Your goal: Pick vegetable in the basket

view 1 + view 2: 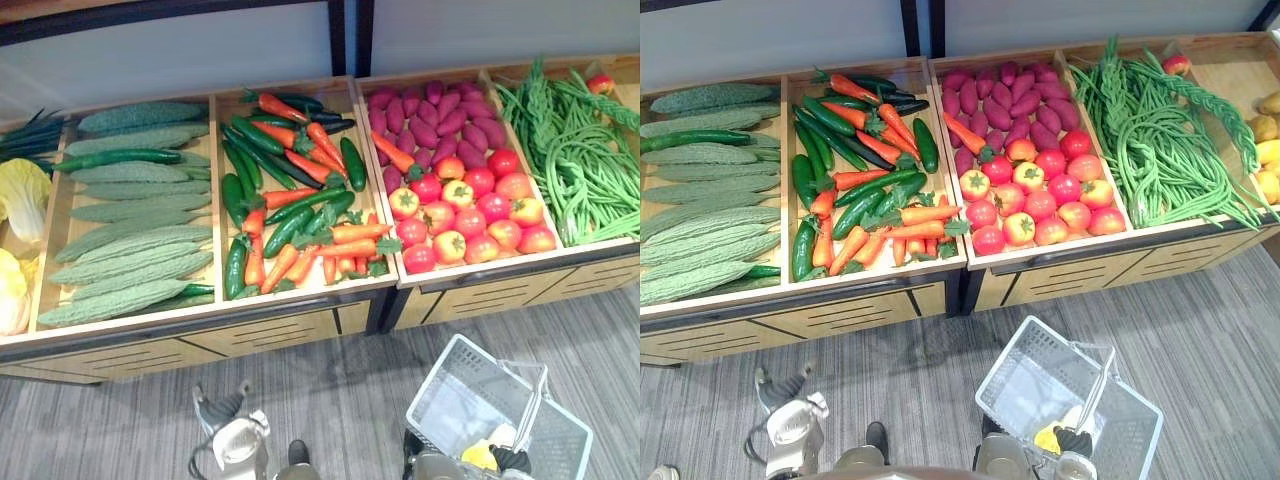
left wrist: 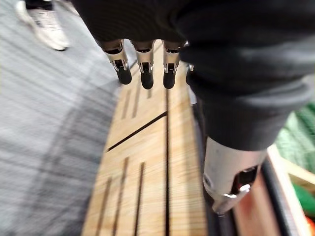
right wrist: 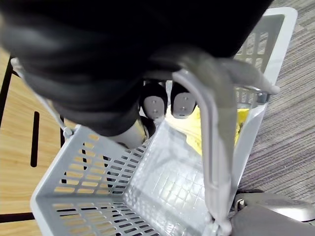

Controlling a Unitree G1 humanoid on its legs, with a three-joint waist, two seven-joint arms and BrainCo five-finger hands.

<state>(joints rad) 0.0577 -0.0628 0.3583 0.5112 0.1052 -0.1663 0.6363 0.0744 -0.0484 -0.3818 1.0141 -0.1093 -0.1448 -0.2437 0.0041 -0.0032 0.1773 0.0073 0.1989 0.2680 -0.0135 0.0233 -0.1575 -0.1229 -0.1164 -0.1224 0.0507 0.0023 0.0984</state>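
- Hanging low before the stand's wooden front, the left hand (image 2: pixel 146 66) is holding its fingers straight and loose, gripping nothing.
- Curling round the handle (image 3: pixel 211 147), the right hand (image 3: pixel 154 102) is carrying the basket (image 1: pixel 470 395) near the floor on the robot's right, with a yellow item (image 1: pixel 1048 437) lying inside.
- Lying ahead of and above the free left hand, the carrots (image 1: pixel 345 245) are sitting nearer to it than to the right.
- Pointing mostly slantwise or crosswise, the front carrots are likely calling for a grip across their length.
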